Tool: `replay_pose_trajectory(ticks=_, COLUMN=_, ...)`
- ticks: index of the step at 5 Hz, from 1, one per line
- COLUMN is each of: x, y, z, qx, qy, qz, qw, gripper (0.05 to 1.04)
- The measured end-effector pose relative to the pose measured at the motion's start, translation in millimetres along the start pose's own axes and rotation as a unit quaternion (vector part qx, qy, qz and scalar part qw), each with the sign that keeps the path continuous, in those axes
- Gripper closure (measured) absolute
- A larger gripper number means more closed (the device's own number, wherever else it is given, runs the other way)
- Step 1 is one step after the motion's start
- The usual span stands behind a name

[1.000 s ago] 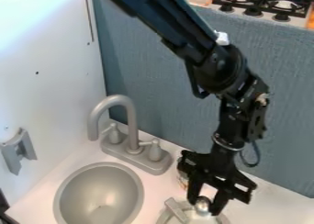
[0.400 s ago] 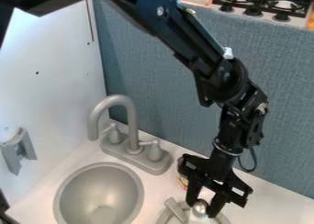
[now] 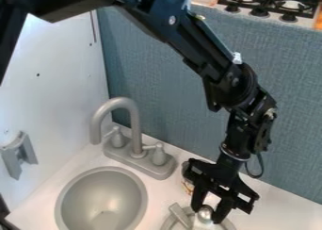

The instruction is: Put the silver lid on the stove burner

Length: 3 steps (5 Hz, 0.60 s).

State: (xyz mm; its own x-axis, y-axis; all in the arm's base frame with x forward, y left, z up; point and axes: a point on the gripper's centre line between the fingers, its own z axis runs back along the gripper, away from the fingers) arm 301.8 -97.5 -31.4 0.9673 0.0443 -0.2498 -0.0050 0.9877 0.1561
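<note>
At the lower right my gripper (image 3: 207, 214) points down over the counter, shut on a shiny silver knob (image 3: 205, 212), one finger on each side of it. Beneath the knob is a round metal lid or pan (image 3: 168, 223), cut off by the bottom edge of the view. A grey bar-shaped handle (image 3: 180, 215) lies just left of the knob. Behind the gripper, a small object with coloured markings (image 3: 187, 185) is partly hidden.
A grey faucet (image 3: 135, 125) with two knobs stands behind a round sink basin (image 3: 100, 201) to the left. A blue-grey wall (image 3: 170, 92) borders the white counter (image 3: 277, 205). A grey bracket (image 3: 20, 154) is on the white side wall.
The upper arm has shifted right and now covers more of the top left. My gripper has moved slightly left and down, its fingers still shut on the knob.
</note>
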Motion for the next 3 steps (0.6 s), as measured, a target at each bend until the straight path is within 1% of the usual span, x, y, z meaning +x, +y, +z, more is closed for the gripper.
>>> replay_pose_trajectory(ticks=1, x=2, y=0, z=-3, qx=0.000, qy=0.005, qz=-0.003, qw=1.0000, gripper=0.534)
replay_pose_trajectory(ticks=2, x=-1, y=4, z=-10, qx=-0.022, qy=0.003, qz=0.009, qw=0.9997, gripper=0.227)
replay_pose_trajectory(ticks=3, x=-6, y=8, z=11, qx=-0.037, qy=-0.030, qz=0.017, qw=0.9987, gripper=0.076)
